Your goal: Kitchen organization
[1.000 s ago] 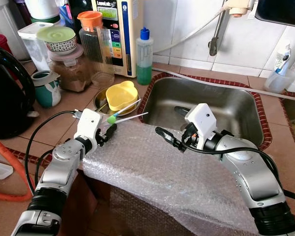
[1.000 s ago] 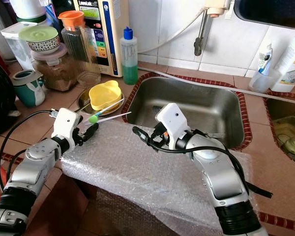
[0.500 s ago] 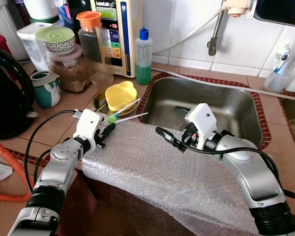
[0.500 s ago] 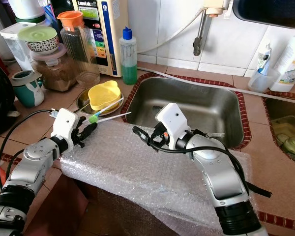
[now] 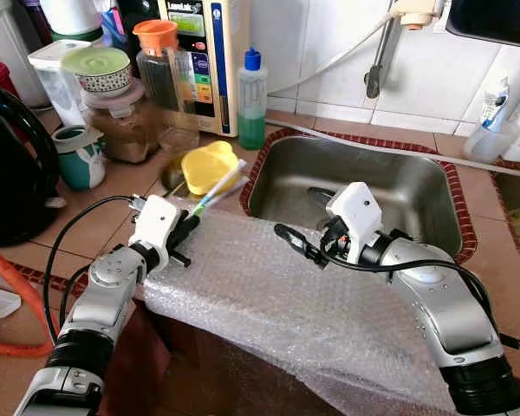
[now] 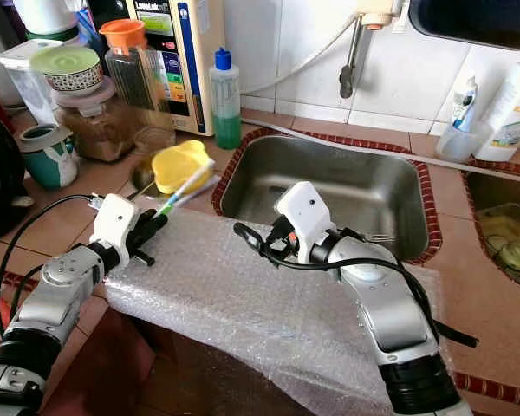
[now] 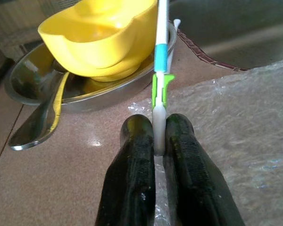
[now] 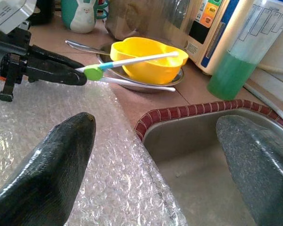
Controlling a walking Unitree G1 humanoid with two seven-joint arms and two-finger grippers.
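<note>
My left gripper (image 5: 185,232) is shut on the white handle of a pair of joined training chopsticks with green and blue parts. The chopsticks reach from the fingers across the rim of a yellow bowl (image 5: 206,166). That bowl (image 7: 99,37) sits in a shallow metal plate (image 7: 23,77) with a spoon (image 7: 37,125) beside it. The second thin white stick (image 8: 137,84) is the other half of the chopsticks, joined at the green part. My right gripper (image 5: 308,218) is open with nothing between its fingers, above the bubble wrap (image 5: 277,295) at the sink's near edge.
The steel sink (image 5: 390,178) lies behind the right gripper, with a utensil inside. A green soap bottle (image 5: 252,100), jars (image 5: 121,113), a teal mug (image 5: 80,158) and a black appliance (image 5: 9,165) crowd the counter's left. Bottles (image 5: 494,121) stand at the far right.
The left gripper has turned and the chopsticks' far end has swung up over the yellow bowl, which now looks blurred. The right arm has not moved.
</note>
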